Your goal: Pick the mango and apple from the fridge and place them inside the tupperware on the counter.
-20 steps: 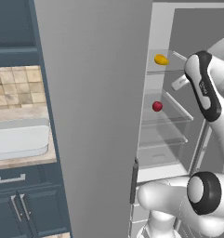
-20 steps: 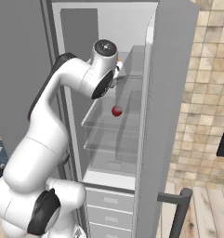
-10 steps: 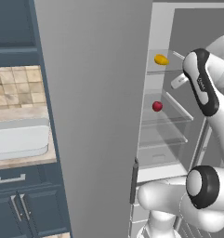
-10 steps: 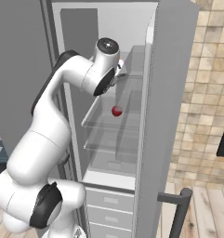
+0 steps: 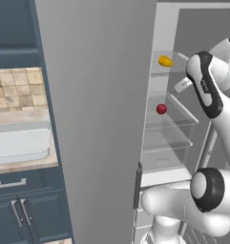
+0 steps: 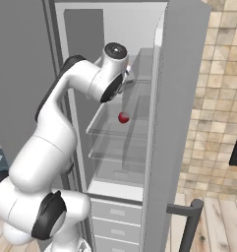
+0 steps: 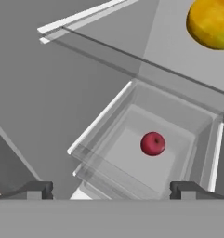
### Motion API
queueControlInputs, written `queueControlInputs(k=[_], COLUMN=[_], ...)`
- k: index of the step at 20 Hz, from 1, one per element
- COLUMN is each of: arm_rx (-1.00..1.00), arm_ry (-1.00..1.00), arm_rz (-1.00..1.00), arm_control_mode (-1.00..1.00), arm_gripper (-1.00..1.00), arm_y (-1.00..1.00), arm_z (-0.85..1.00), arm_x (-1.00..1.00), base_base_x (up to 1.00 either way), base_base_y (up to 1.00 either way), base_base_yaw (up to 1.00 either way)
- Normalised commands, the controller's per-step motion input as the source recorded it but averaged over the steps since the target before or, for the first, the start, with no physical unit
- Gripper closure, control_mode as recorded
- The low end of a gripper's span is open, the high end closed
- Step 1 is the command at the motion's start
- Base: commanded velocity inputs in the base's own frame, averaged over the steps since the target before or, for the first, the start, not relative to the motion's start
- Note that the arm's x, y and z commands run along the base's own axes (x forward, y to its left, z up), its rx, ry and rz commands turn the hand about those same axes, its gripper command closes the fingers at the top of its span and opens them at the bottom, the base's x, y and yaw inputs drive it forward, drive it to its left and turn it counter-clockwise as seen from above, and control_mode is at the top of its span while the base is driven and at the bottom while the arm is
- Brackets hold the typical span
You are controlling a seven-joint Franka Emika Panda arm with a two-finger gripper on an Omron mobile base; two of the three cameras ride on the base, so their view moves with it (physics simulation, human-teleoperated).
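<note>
**Ana:** Kitchen setting first: what sits nearest the cameras?

**Ben:** Closest in the left base view are the arm and the open fridge door; behind the door is the dark blue lower cabinet [image 5: 21, 209] with pale handles. On the counter above it rests the shallow pale white-grey rectangular tupperware [image 5: 18, 143], with a beige tiled wall [image 5: 16, 90] behind. Right of that stands the tall grey fridge [image 5: 97, 119]; its wide flat grey door is swung open and hides much of the middle of that view.

**Ana:** And the arm?

**Ben:** The white arm reaches up into the fridge's white interior. Its two-finger gripper [image 7: 111, 190] shows in the hand view as two small dark fingertips [image 7: 36, 189] set far apart at the bottom, with nothing between them, so the jaws stand wide and empty.

**Ana:** Where is the fruit?

**Ben:** The small round red apple [image 7: 153, 143] lies beyond the tips, on a clear glass shelf, well apart from the fingers. In the left base view the apple [image 5: 161, 109] sits on a clear glass shelf [image 5: 171, 121] in the middle of the interior; the right base view has it [image 6: 123, 117] just below the arm's wrist.

**Ana:** The mango?

**Ben:** Nearer to the hand camera than the apple. The small yellow-orange oval mango [image 5: 165, 61] rests on the glass shelf above the apple's, near the back. In the hand view it [image 7: 212, 23] sits at the upper right corner, cut by the edge.
</note>
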Motion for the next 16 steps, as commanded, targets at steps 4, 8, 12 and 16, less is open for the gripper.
queueControlInputs(k=[4,8,12,16], arm_rx=[-0.04,-0.03,-0.01,0.0], arm_ry=[0.0,0.01,0.0,0.0], arm_rz=[0.0,0.0,0.0,0.0], arm_control_mode=[-1.0,-1.0,-1.0,-1.0], arm_gripper=[-1.0,-1.0,-1.0,-1.0], arm_y=[0.03,0.11,0.11,0.09], arm_z=[-0.72,-0.83,-0.79,-0.66], arm_x=[0.0,0.0,0.02,0.05], base_base_x=[0.0,0.0,0.0,0.0], base_base_y=[0.0,0.0,0.0,0.0], base_base_yaw=[0.0,0.0,0.0,0.0])
